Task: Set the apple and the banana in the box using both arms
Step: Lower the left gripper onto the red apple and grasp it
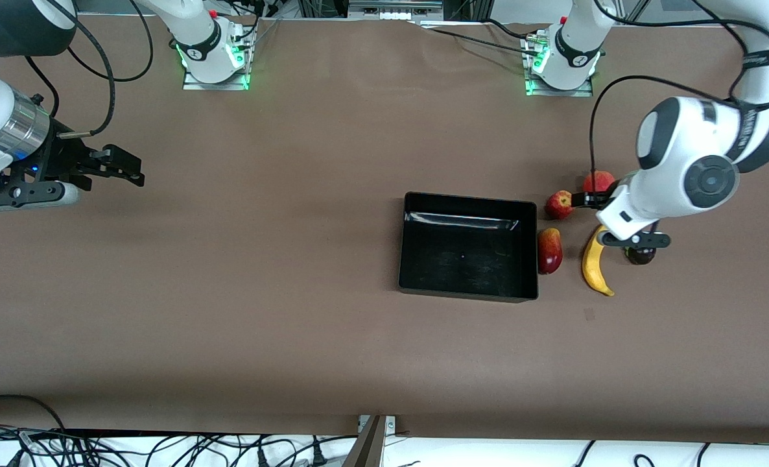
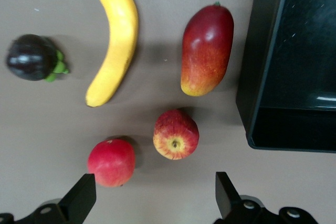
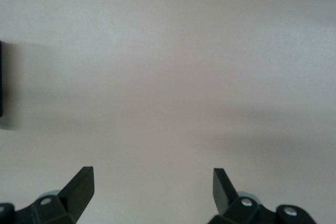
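Observation:
The red apple with yellow streaks (image 1: 559,204) lies on the table beside the black box (image 1: 410,259), toward the left arm's end. The banana (image 1: 594,263) lies nearer the front camera than the apple. In the left wrist view the apple (image 2: 176,134) lies ahead of the gap between the fingers, with the banana (image 2: 114,40) and the box (image 2: 262,51) past it. My left gripper (image 1: 589,198) (image 2: 155,198) hangs open and empty in the air over the apple and a plain red fruit. My right gripper (image 1: 128,170) (image 3: 152,190) is open and empty over bare table at the right arm's end, and it waits.
A plain red round fruit (image 1: 598,181) (image 2: 111,162) lies beside the apple, close to one left finger (image 2: 81,198). A long red-and-yellow fruit (image 1: 550,250) (image 2: 206,49) lies against the box's side. A dark purple fruit (image 1: 640,254) (image 2: 31,57) lies beside the banana.

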Controlling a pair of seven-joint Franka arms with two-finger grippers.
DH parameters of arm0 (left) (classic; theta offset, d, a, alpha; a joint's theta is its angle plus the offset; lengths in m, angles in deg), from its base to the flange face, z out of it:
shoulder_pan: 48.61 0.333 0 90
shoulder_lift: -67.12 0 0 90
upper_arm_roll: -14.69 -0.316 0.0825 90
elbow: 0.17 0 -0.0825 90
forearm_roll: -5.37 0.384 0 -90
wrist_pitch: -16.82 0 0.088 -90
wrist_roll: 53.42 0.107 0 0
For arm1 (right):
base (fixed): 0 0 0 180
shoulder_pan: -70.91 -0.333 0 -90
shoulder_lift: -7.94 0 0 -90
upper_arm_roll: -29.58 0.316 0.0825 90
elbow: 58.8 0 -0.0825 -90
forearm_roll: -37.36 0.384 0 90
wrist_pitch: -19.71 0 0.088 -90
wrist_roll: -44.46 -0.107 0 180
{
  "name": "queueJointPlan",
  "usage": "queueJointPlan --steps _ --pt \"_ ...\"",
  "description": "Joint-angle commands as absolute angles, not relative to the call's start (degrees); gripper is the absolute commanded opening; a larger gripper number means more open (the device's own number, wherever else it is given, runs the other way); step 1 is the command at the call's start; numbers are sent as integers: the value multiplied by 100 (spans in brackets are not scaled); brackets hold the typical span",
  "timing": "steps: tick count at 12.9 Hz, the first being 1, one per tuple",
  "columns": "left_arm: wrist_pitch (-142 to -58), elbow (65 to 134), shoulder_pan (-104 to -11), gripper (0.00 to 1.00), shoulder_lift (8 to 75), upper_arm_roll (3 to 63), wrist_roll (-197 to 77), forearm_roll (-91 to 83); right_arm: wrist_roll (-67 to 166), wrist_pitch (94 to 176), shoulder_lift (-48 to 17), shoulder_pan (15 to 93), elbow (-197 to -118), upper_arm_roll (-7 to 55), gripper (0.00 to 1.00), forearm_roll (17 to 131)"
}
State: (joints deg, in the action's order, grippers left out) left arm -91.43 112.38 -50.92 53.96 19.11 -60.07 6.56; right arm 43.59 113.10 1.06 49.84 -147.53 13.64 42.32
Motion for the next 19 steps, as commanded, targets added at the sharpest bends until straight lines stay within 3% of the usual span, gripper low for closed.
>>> queueJointPlan --steps 1,6,11,15,16,17,18,19 --pt "-9951 12145 -5081 100 5753 1935 -5888 669 4358 11385 109 4964 -14670 1341 100 4132" --pt "-11780 13482 -5089 100 5824 2067 -5816 678 4271 11419 91 4946 -14563 1270 100 4088" --pt "-12748 13983 -5072 100 5622 2075 -5825 994 4244 11446 47 4920 -14484 1279 100 3921" --pt "-13004 14063 -5072 100 5455 2075 -5825 994 4253 11472 38 4955 -14484 1270 100 3912" --pt "-13013 14054 -5072 94 5455 2075 -5825 994 4270 11472 30 4972 -14484 1270 100 3921" --pt "-13004 14037 -5072 60 5455 2075 -5825 994 4297 11472 21 4972 -14484 1270 100 3930" --pt "-12996 14037 -5072 38 5464 2075 -5816 994 4297 11472 21 4972 -14475 1270 100 3930" --pt "-12961 14019 -5072 24 5472 2075 -5816 994 4297 11472 12 4972 -14484 1270 100 3930"
